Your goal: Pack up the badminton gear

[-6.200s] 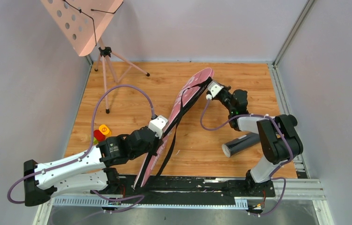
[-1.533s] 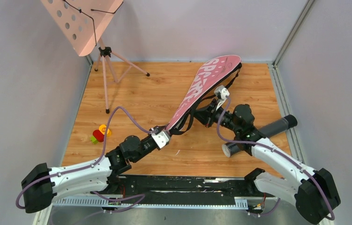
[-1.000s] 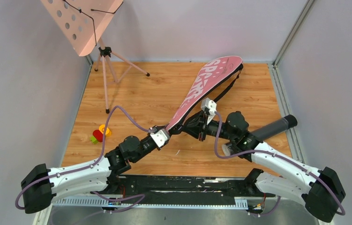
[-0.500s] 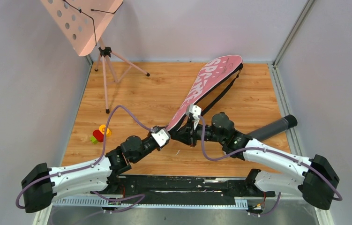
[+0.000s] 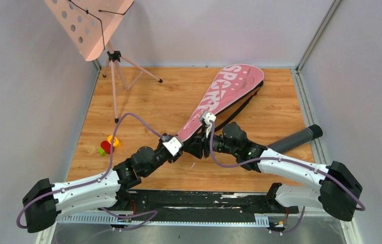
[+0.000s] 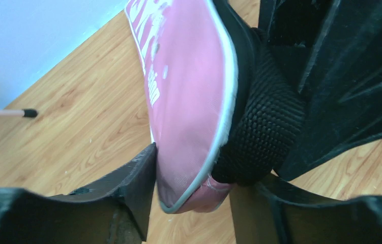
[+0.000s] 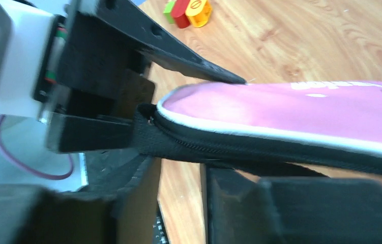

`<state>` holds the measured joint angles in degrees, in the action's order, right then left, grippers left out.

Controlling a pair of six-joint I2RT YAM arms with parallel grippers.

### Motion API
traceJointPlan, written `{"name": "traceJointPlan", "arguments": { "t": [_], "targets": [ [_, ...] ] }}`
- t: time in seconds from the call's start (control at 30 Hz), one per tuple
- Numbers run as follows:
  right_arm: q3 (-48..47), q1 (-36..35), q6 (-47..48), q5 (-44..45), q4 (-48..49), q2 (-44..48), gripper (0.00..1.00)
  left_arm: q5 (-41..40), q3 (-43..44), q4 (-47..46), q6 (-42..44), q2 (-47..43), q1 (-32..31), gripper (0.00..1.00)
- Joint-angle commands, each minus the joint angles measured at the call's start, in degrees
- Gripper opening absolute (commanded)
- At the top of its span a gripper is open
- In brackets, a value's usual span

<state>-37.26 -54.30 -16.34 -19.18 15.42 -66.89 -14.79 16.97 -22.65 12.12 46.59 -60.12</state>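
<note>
Left wrist view: left gripper (image 6: 194, 175) opening at narrow end of pink "SPORT" racket bag (image 6: 188, 91); right gripper (image 7: 183, 175) just beside that end, at the black strap (image 7: 145, 134), grip cannot be told; bag's wide head points away from both; black tube (image 5: 295, 138) right of bag.

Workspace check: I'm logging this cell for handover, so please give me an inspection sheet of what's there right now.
Surface: wood-grain tabletop.
Job's things: pink racket bag lying diagonally, "SPORT" up; black tube near the right edge; other gear not seen.
Clutter: small coloured toys at the left.
Grippers: left gripper opening at the bag's narrow end; right gripper beside it, grip unclear.
Cables: purple cables looping from both arms.
Surroundings: pink music stand at the far-left corner; grey walls.
</note>
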Motion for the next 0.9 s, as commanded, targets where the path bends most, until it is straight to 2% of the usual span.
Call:
{"name": "traceJointPlan", "arguments": {
  "t": [0.0,0.03,0.07,0.13,0.3,0.4,0.47,0.5,0.63,0.77,0.87],
  "targets": [
    [-0.6,0.0,-3.3,4.0,1.4,-0.6,0.45,-0.7,1.0,-1.1,-6.1,-3.9,-0.1,0.69],
    [-0.4,0.0,-3.4,3.5,1.3,-0.8,0.48,-1.0,0.8,-0.3,-7.4,-5.3,-0.1,0.73],
    [-0.2,0.0,-3.6,3.3,0.8,-1.0,0.51,-1.0,0.7,1.5,-8.0,-6.1,0.0,0.91],
    [0.7,-0.1,-3.9,2.8,-0.6,-1.0,0.57,-1.1,0.9,4.5,-9.8,-8.4,0.0,0.99],
    [2.5,0.0,-4.8,2.8,-7.7,1.0,0.77,-2.5,1.6,11.1,-14.5,-13.6,-0.1,1.00],
    [3.3,-0.1,-6.2,2.8,-12.1,3.5,0.85,-2.6,3.1,16.0,-16.6,-14.7,-0.1,1.00],
    [3.4,0.0,-7.1,3.6,-14.7,5.4,0.97,-2.1,4.9,19.5,-17.4,-15.0,-0.1,1.00],
    [3.4,-0.1,-7.5,4.3,-15.1,6.6,1.00,-2.0,6.4,20.7,-17.7,-14.9,-0.1,1.00],
    [2.9,0.0,-10.3,11.1,-20.8,12.1,1.00,-1.6,11.9,28.9,-18.9,-13.9,-0.1,1.00],
    [-0.4,-0.1,-16.8,25.5,-29.5,17.2,1.00,-1.9,18.2,36.9,-18.9,-13.0,0.0,1.00],
    [-4.0,-0.1,-17.7,34.3,-36.2,19.9,1.00,-2.7,23.6,40.3,-16.3,-12.7,-0.1,1.00]
  ]
}}
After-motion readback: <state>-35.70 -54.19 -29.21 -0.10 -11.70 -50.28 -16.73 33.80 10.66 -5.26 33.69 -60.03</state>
